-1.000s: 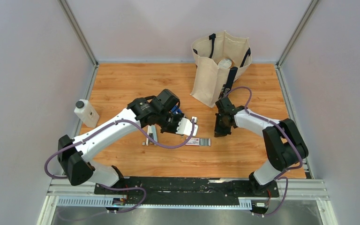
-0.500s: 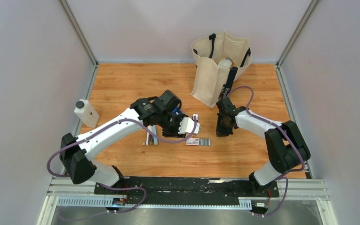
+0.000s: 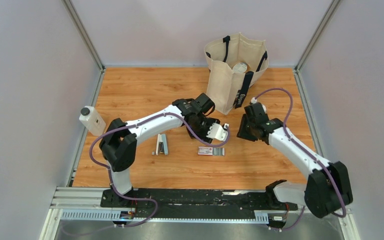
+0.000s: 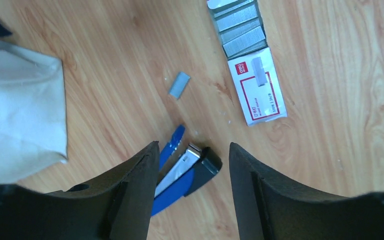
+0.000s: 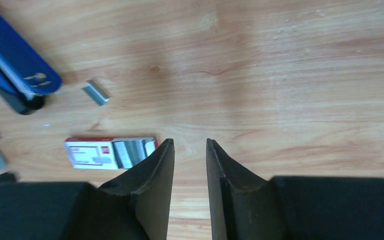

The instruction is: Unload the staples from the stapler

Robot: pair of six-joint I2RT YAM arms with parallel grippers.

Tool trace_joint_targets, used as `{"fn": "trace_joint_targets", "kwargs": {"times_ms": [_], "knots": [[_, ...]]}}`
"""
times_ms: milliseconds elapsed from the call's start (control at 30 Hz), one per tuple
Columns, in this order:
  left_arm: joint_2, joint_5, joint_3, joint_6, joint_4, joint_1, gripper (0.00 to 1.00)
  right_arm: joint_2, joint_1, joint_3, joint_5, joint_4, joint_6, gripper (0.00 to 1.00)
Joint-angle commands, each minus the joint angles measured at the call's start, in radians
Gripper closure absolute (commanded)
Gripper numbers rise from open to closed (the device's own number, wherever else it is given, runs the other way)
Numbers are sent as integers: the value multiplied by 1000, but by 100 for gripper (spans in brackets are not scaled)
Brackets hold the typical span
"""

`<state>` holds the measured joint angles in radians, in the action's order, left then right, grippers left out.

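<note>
The dark blue stapler (image 4: 182,172) lies on the wooden table, sprung open, with its silver magazine showing and a black tip. It also shows at the left of the right wrist view (image 5: 15,65). My left gripper (image 4: 192,146) is open and hovers over it, with the stapler between the fingers and close to the left one. In the top view the left gripper (image 3: 215,131) hides the stapler. A short loose strip of staples (image 4: 180,85) lies on the table beyond it. My right gripper (image 5: 190,142) is narrowly open and empty, off to the right (image 3: 251,128).
A red-and-white staple box (image 3: 211,151) lies open with strips sticking out (image 4: 257,90). A pale grey-blue stapler-like object (image 3: 161,144) lies to the left. A canvas tote bag (image 3: 235,70) stands at the back and a white bottle (image 3: 92,120) at the left edge.
My left arm has reached further right and its gripper now sits nearer the tote bag. My right gripper has drawn back to the right.
</note>
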<state>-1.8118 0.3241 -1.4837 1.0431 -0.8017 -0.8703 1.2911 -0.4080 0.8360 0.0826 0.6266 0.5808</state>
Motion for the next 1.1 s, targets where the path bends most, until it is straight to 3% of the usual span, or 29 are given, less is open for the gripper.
{"fn": "trace_joint_targets", "kwargs": {"times_ms": [0,400,1067], "knots": [[-73,58,-87,213,-10,-6,38,-157,21,-17,13,13,8,65],[-256,38,-196,400,-106,-44,37,-268,70,6,-52,68,13,66],[-368,20,-239,523,-90,-52,40,-314,101,110,-129,142,1,68]]}}
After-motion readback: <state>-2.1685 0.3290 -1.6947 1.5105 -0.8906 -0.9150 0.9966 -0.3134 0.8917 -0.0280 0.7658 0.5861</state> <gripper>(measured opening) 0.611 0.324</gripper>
